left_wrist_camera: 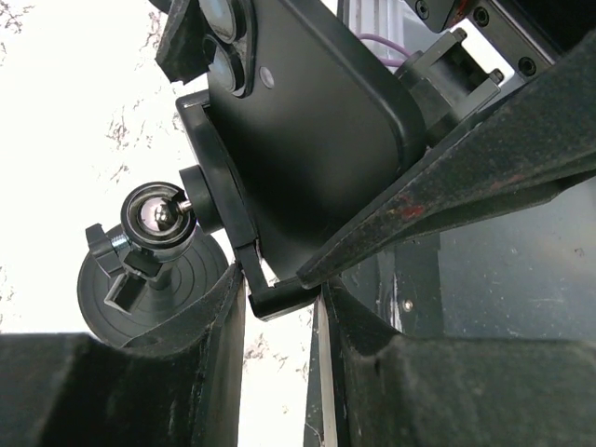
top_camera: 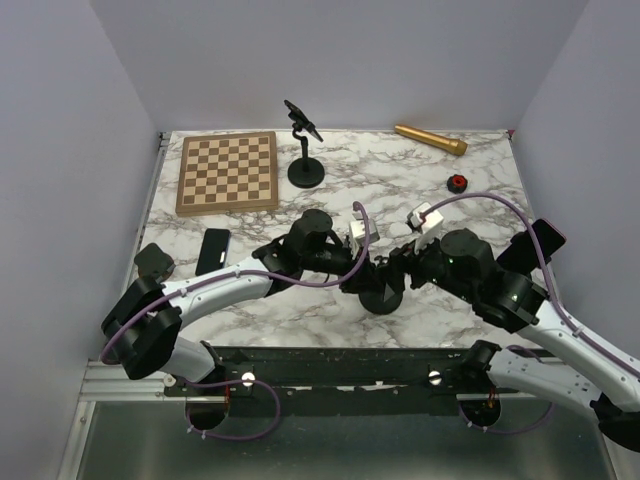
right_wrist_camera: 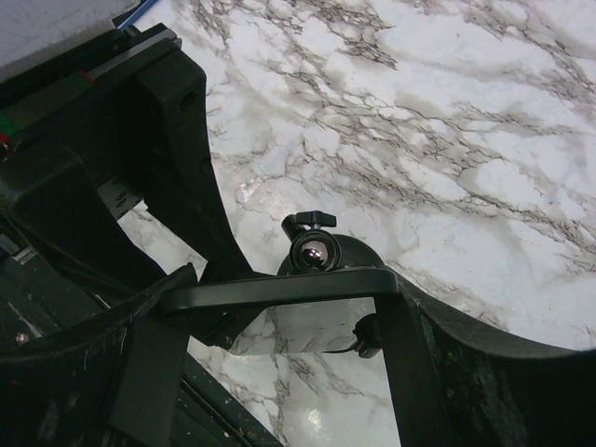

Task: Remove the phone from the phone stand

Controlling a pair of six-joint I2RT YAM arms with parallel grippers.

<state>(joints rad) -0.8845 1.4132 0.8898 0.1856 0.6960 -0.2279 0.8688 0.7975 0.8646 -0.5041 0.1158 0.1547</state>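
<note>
A black phone (left_wrist_camera: 317, 130) sits in the clamp of a black phone stand (left_wrist_camera: 154, 212) with a round base (top_camera: 380, 298) at the table's near middle. My left gripper (left_wrist_camera: 279, 279) has its fingers closed against the two sides of the clamp's lower foot (left_wrist_camera: 279, 300). My right gripper (right_wrist_camera: 298, 284) is open wide across the phone (right_wrist_camera: 279, 291), seen edge-on with marble reflected in its screen, above the stand's ball joint (right_wrist_camera: 312, 250). In the top view both grippers, left (top_camera: 372, 260) and right (top_camera: 397, 262), meet over the stand and hide the phone.
A second, empty phone stand (top_camera: 305, 165) stands at the back middle beside a chessboard (top_camera: 228, 172). A gold cylinder (top_camera: 430, 138) and a small red object (top_camera: 457, 182) lie back right. A flat black phone (top_camera: 212, 250) and a black object (top_camera: 153, 260) lie left.
</note>
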